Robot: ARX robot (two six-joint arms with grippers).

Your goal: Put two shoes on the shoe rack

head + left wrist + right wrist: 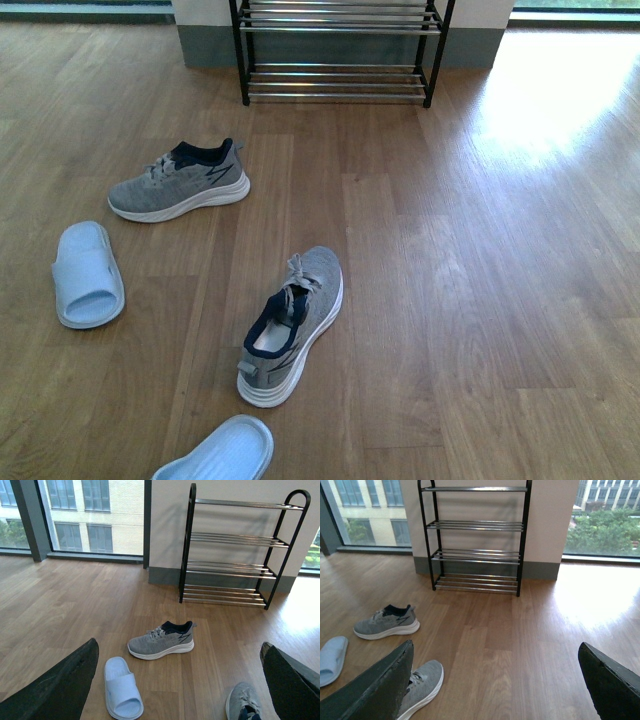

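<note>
Presently all four shoes lie on the floor (480, 300), none on the rack (338, 60). The rack stands against the wall. The first sneaker (180, 182) sits upright nearest the rack, off its left end and apart from it. The second sneaker (293, 322) lies farther from the rack, toe pointing toward it. The first slide (87, 275) lies well left of the rack, beyond the first sneaker. The second slide (220, 455) is farthest from the rack, partly out of view. Left fingers (60, 685) are spread wide, holding nothing. Right fingers (380, 685) likewise.
</note>
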